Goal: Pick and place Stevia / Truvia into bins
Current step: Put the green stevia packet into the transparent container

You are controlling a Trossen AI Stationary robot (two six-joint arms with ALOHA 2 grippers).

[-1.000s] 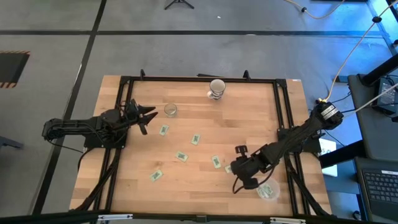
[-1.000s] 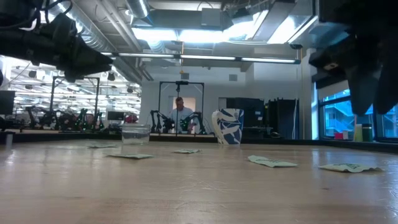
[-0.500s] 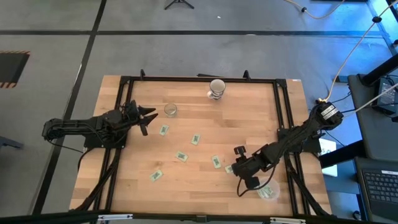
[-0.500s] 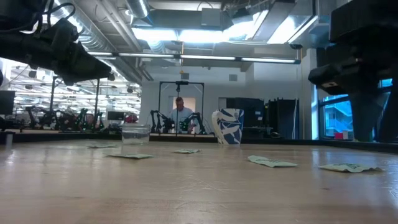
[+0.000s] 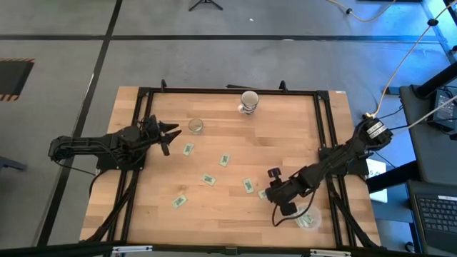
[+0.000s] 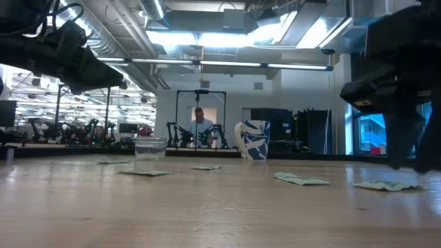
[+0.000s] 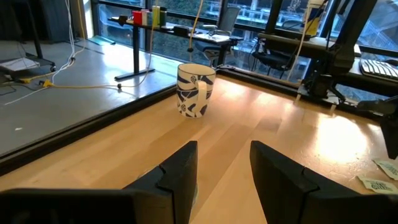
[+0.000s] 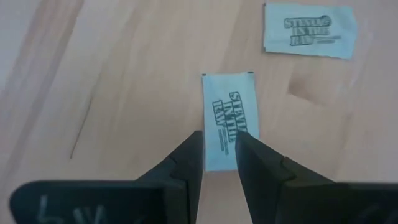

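Left arm: it reaches in from the 9 o'clock edge of the surface (image 5: pixel 228 214), well above the wood.
Left tool (image 5: pixel 170 138): released, the 2 fingers (image 7: pixel 180 174) stand part open with nothing between them; it points toward 3 o'clock.
Clear cup (image 5: pixel 196 126): a small see-through cup, upright, just beside the left tool at its 2 o'clock, not touching it.
Mug (image 5: pixel 249 101): white with a blue pattern, upright near the 12 o'clock edge, well apart from both arms.
Stevia sachets (image 5: pixel 224 160): 5 lie flat and loose on the wood between the 2 arms, from about 10 o'clock through the middle down to 7 o'clock; none touches another. 1 more lies at about 5 o'clock, just beside the right arm.
Right arm: it comes in from the 3 o'clock edge and bends down toward 5 o'clock.
Right tool (image 5: pixel 283 212): it hangs above the wood, fingers (image 8: pixel 180 165) parted by a narrow gap and grasping nothing.
Sachet under the right tool (image 8: pixel 229 115): flat on the surface, printed side up, 1 short end showing in the gap between the fingers. A 2nd sachet (image 8: pixel 309 30) lies near it, apart, turned crosswise to it.
Clear tub (image 5: pixel 308 220): round and shallow, at the 5 o'clock corner, just beside the right tool at its 4 o'clock. Some sachets lie inside; I cannot tell how many.
Room: in the low view a person (image 6: pixel 200 124) stands far behind the surface.
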